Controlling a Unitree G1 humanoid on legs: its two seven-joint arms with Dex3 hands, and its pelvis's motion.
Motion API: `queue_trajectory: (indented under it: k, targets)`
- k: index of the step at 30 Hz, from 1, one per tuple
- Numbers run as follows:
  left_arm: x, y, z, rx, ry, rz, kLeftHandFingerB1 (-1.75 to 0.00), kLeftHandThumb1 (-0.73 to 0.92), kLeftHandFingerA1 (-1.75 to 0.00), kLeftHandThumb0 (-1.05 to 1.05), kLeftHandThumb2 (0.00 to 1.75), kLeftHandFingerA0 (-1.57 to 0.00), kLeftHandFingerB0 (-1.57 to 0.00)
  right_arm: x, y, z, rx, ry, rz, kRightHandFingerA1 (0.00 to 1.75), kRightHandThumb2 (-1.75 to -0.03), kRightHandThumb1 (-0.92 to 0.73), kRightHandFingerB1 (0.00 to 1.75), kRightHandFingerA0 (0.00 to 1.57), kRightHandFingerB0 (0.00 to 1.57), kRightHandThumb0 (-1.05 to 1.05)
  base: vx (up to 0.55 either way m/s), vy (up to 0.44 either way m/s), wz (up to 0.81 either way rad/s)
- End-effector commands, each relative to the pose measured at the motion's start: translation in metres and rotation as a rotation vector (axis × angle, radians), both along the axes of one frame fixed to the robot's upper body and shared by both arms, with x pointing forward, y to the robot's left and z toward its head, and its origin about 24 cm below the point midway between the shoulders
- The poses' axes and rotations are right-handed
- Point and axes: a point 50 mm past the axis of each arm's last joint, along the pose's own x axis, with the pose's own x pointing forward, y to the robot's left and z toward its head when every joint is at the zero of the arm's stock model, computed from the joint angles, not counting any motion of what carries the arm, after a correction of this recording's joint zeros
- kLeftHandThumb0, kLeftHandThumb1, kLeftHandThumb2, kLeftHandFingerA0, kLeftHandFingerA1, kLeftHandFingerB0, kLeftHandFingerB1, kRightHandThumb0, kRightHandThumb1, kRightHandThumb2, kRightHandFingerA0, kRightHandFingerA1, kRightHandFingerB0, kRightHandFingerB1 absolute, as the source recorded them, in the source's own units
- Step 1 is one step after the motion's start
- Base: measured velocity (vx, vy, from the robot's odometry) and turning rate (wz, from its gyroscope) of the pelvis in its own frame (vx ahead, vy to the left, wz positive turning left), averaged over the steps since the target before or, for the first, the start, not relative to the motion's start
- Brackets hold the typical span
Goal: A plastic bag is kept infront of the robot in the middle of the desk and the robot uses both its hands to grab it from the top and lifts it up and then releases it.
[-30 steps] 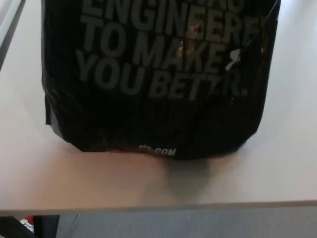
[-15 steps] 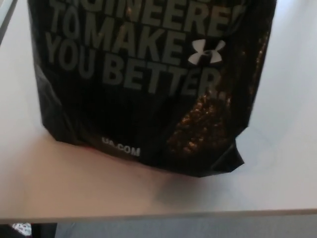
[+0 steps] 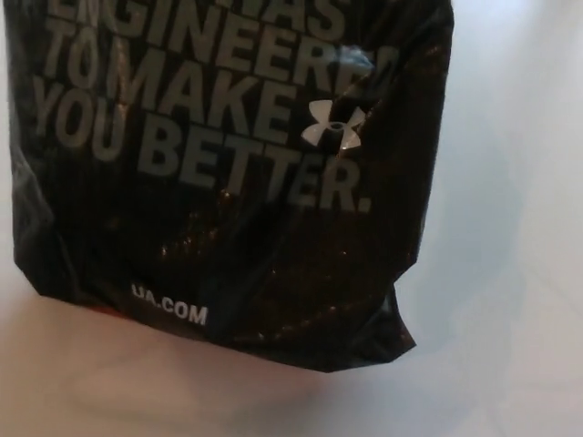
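White desk point(image 3: 510, 273) fills my whole head view, nothing of the room showing past it. Black bag point(image 3: 219, 173) takes up the left and centre, top cut off by the frame, grey print reading "TO MAKE YOU BETTER." and "UA.COM", white logo point(image 3: 334, 126) at the right of the text, bottom corner point(image 3: 396, 341) jutting right over the desk. I see neither hand, so I can't tell their grip or where the bag sits relative to them.

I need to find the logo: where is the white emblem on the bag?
In the head view, the white emblem sits right of centre on the black bag, after the word MAKE and above BETTER.
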Motion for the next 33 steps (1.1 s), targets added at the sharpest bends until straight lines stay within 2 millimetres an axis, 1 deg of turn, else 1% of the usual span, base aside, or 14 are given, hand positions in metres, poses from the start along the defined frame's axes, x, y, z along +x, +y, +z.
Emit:
queue_trajectory:
  k: [1,4,5,11,12,18,19,23,24,26,27,28,31,33]
  targets:
    - [-0.034,0.010,-0.013,0.085,-0.061,-0.086,-0.46,0.74,-0.57,-0.73,1.05,-0.45,-0.27,-0.026,-0.011,0.009,-0.009,-0.135,0.125,0.40,-0.58,-0.59,0.31,0.51,0.30,-0.61,-0.03,0.062,-0.13]
    - [-0.038,0.004,-0.018,0.074,-0.065,-0.133,-0.46,0.74,-0.57,-0.73,1.05,-0.45,-0.27,-0.030,-0.012,0.009,-0.005,-0.149,0.133,0.40,-0.58,-0.59,0.31,0.51,0.30,-0.61,0.00,0.000,0.00]
    - [-0.041,-0.003,-0.024,0.044,-0.094,-0.203,-0.34,0.85,-0.47,-0.63,0.66,-0.57,-0.40,-0.036,-0.011,0.006,-0.003,-0.172,0.168,0.54,-0.76,-0.43,0.43,0.52,0.28,-0.61,-0.05,0.025,0.07]
    - [-0.084,-0.058,-0.062,-0.189,-0.164,-0.479,-0.36,0.92,-0.51,-0.61,0.67,-0.50,-0.36,-0.084,0.005,-0.023,0.021,-0.224,0.348,0.54,-0.81,-0.47,0.44,0.53,0.30,-0.67,-0.05,-0.004,0.12]
    - [-0.096,-0.067,-0.067,-0.225,-0.184,-0.502,-0.49,0.67,-0.70,-0.47,1.11,-0.50,-0.19,-0.096,0.010,-0.029,0.031,-0.220,0.381,0.43,-0.57,-0.56,0.34,0.58,0.37,-0.59,-0.06,-0.003,0.23]
    - [-0.143,-0.085,-0.091,-0.426,-0.241,-0.532,-0.48,0.74,-0.60,-0.56,1.12,-0.33,-0.17,-0.159,0.029,-0.062,0.058,-0.231,0.551,0.54,-0.77,-0.45,0.46,0.50,0.34,-0.58,-0.05,0.010,0.05]
    - [-0.154,-0.089,-0.099,-0.477,-0.268,-0.546,-0.41,0.92,-0.46,-0.52,0.73,-0.29,-0.29,-0.172,0.032,-0.070,0.076,-0.243,0.573,0.55,-0.75,-0.43,0.48,0.52,0.37,-0.55,-0.08,0.038,-0.19]
    - [-0.196,-0.107,-0.126,-0.621,-0.352,-0.591,-0.38,0.91,-0.51,-0.54,0.70,-0.37,-0.28,-0.219,0.034,-0.092,0.162,-0.250,0.583,0.57,-0.77,-0.47,0.48,0.47,0.35,-0.50,-0.08,0.062,-0.06]
    - [-0.201,-0.110,-0.131,-0.640,-0.361,-0.599,-0.50,0.73,-0.60,-0.49,1.10,-0.30,-0.17,-0.226,0.034,-0.095,0.175,-0.255,0.563,0.57,-0.78,-0.48,0.47,0.47,0.32,-0.51,0.00,0.000,0.00]
    - [-0.210,-0.114,-0.141,-0.673,-0.366,-0.622,-0.50,0.75,-0.83,-0.50,1.02,-0.52,-0.23,-0.238,0.035,-0.100,0.196,-0.241,0.531,0.47,-0.58,-0.60,0.35,0.50,0.35,-0.44,0.04,0.094,0.09]
    - [-0.216,-0.116,-0.145,-0.673,-0.360,-0.615,-0.37,0.91,-0.76,-0.47,0.68,-0.57,-0.25,-0.244,0.035,-0.103,0.211,-0.219,0.517,0.45,-0.58,-0.61,0.35,0.46,0.33,-0.44,0.06,0.040,0.09]
    - [-0.222,-0.120,-0.152,-0.705,-0.358,-0.606,-0.37,0.92,-0.58,-0.48,0.69,-0.56,-0.27,-0.253,0.035,-0.110,0.240,-0.188,0.492,0.43,-0.58,-0.61,0.36,0.42,0.32,-0.46,0.00,0.000,0.00]
    - [-0.236,-0.133,-0.173,-0.830,-0.348,-0.550,-0.49,0.76,-0.68,-0.54,1.03,-0.53,-0.19,-0.276,0.038,-0.129,0.331,-0.094,0.439,0.43,-0.58,-0.61,0.36,0.38,0.30,-0.47,0.07,-0.043,0.08]
    - [-0.241,-0.137,-0.181,-0.859,-0.339,-0.533,-0.48,0.77,-0.72,-0.54,1.02,-0.59,-0.19,-0.284,0.039,-0.135,0.343,-0.051,0.429,0.43,-0.59,-0.64,0.34,0.39,0.27,-0.48,0.06,-0.066,0.06]
